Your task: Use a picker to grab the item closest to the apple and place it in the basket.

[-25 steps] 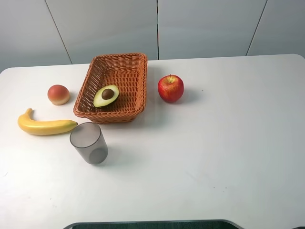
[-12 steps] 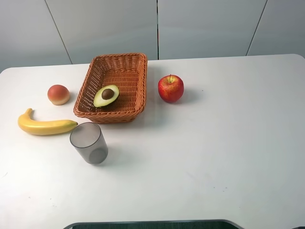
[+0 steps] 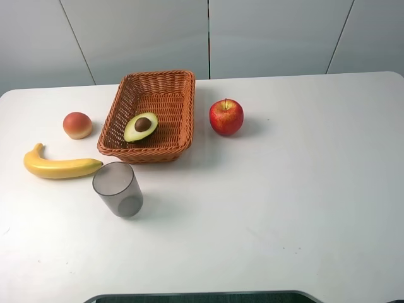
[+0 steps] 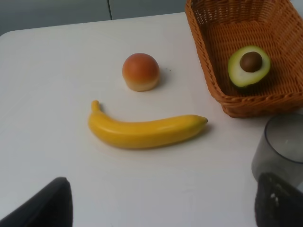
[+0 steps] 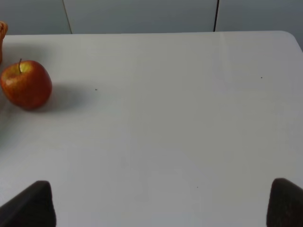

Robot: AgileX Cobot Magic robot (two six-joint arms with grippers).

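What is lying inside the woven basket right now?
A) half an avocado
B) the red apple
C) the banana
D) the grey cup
A: the avocado half, pit facing up, lies inside the basket, while the banana, apple and grey cup all sit outside it on the table.

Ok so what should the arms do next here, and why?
Probably nothing more than stay parked: the avocado half already lies inside the basket, with the apple outside it. Both grippers, left and right, show open fingers holding nothing, well back from the fruit.
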